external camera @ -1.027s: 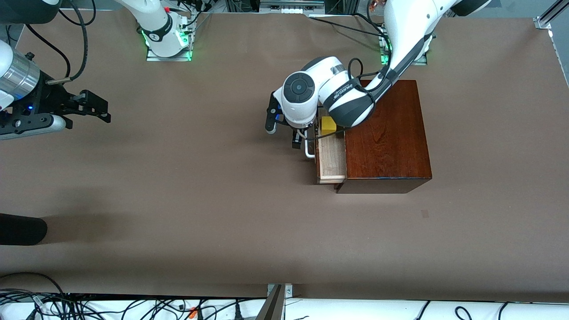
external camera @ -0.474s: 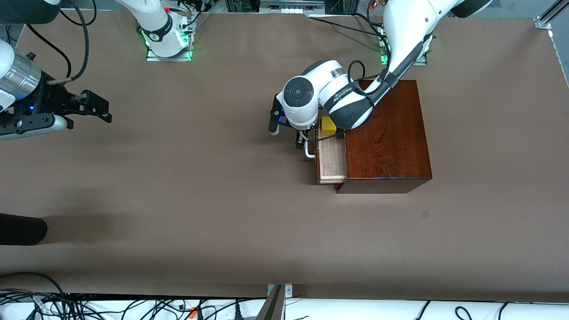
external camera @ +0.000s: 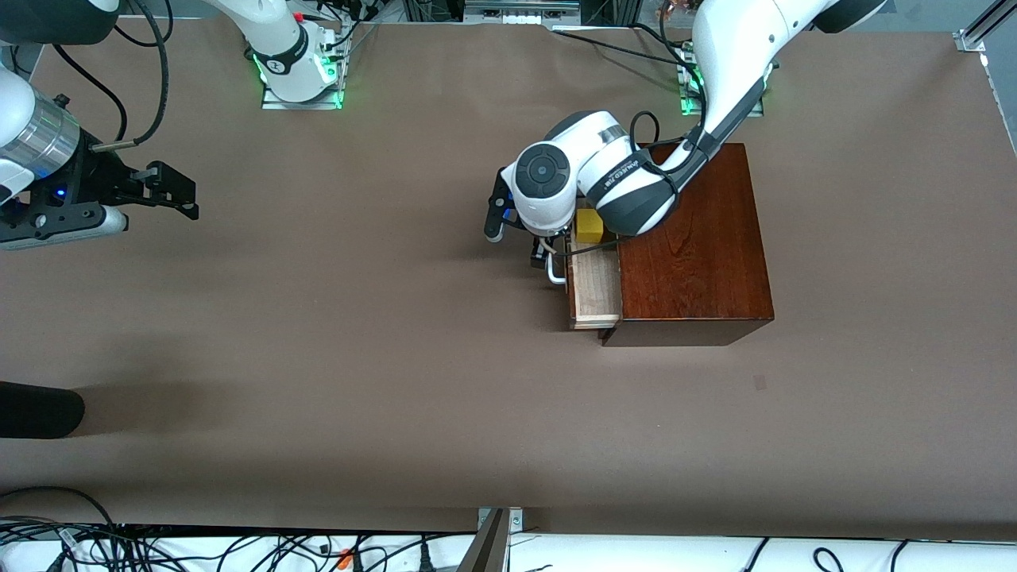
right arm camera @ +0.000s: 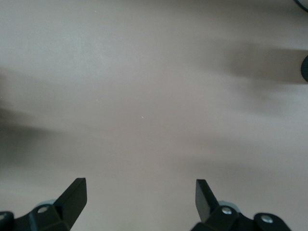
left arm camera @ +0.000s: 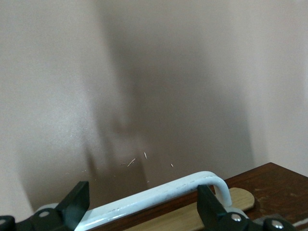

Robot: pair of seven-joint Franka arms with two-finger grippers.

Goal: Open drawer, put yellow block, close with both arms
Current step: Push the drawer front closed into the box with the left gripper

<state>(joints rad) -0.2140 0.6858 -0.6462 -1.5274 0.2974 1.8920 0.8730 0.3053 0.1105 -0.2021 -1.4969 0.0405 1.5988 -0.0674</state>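
Table (external camera: 357, 357): brown covering, carrying all items.

Wooden box (external camera: 695, 238): dark reddish-brown, glossy, set toward the left arm's end of the table. Its drawer (external camera: 594, 287) stands partly pulled out at the box's 9 o'clock face in the front view, pale wood interior exposed.

Left arm: lettering on the forearm shell, not legible. Left gripper (external camera: 543, 253) sits at the drawer front; in the left wrist view its fingers (left arm camera: 77, 208) are spread wide, one to each side of the white U-shaped handle (left arm camera: 159, 196), with no contact confirmed.

Right arm: waiting. Right gripper (external camera: 171, 191) hangs over bare table at the right arm's end, fingers (right arm camera: 73, 196) wide apart, holding nothing.

Yellow block (external camera: 589, 226): small bright cube lying inside the open drawer, at its 12 o'clock end, partly hidden by the left arm
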